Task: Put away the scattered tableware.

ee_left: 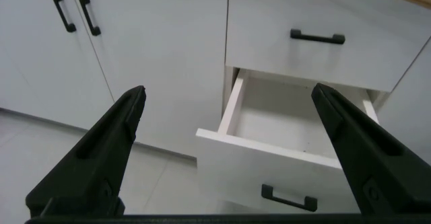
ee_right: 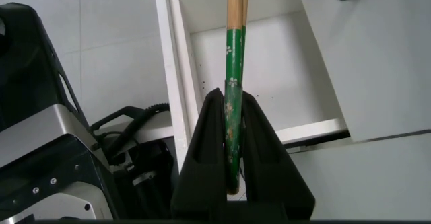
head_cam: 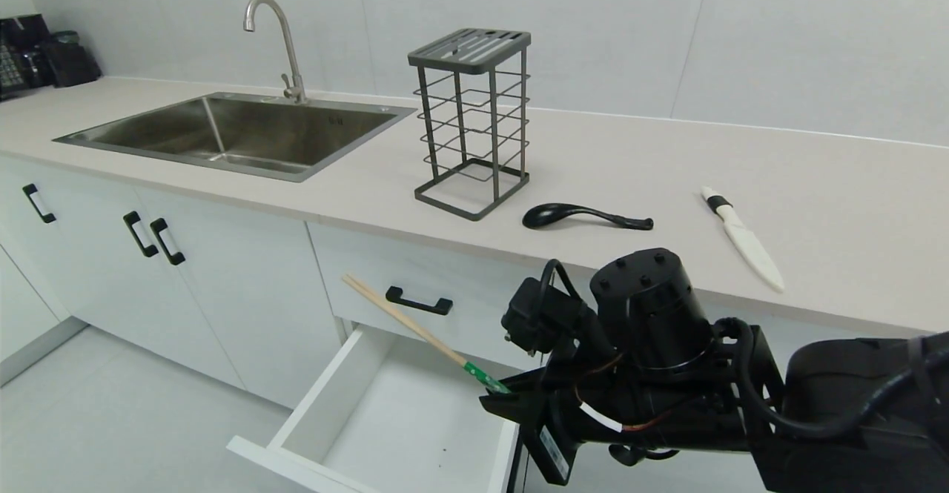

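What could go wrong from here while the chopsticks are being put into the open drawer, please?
1. The right gripper pinches the chopsticks only at their green end, so the long free length may pivot or slip.
2. Their tips point toward the closed drawer front above the open drawer; lowering at this slant might strike it or the drawer's wall.
3. Released crooked, one stick could roll over the wall to the floor.

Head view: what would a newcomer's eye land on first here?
The chopsticks, clamped in the right pincer, slant over the open drawer below the countertop. On that countertop a black spoon and a white knife lie loose beside a wire rack.
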